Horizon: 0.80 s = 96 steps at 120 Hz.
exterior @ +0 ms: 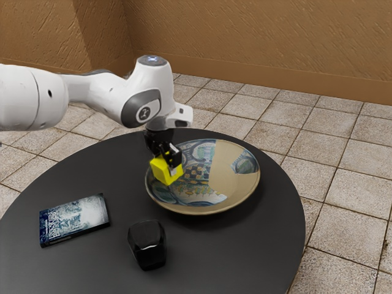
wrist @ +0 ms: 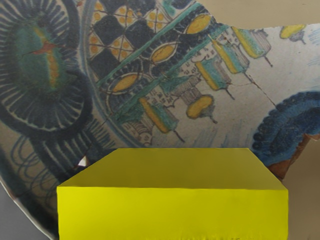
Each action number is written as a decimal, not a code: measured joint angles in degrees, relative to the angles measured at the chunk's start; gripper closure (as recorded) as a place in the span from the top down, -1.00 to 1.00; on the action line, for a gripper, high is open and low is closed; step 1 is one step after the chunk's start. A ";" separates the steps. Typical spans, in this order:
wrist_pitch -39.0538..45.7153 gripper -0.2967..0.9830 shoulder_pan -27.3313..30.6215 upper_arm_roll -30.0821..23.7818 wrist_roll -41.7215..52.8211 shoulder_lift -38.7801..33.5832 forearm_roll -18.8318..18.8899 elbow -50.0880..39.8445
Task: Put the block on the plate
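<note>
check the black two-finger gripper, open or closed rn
Gripper: closed, holding the solid yellow block over the round, painted ceramic plate.

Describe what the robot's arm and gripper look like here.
The arm is smooth white with rounded segments, a dark grey joint cover carrying a small round emblem, and a grey round cap above it. The gripper is black, two-fingered.

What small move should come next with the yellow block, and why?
I'd probably lower the pincer slightly: it grips the block, which both views show over the painted part of the plate, and contact before release should spare it a drop.
</note>
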 joint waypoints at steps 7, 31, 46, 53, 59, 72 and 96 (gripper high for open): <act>-0.73 -0.18 -0.06 -1.24 -0.22 2.14 0.64 2.58; -2.16 -0.16 1.25 -4.35 -0.47 10.75 3.39 11.37; -2.55 -0.18 2.07 -5.64 -0.14 14.90 4.83 15.51; -2.66 -0.18 2.60 -6.24 0.07 16.26 5.20 16.59; -2.73 -0.19 2.80 -6.48 0.23 17.12 5.42 17.22; -2.89 -0.03 2.86 -6.72 0.62 17.98 5.53 18.10; -4.54 0.32 2.95 -7.29 1.90 17.45 5.37 19.14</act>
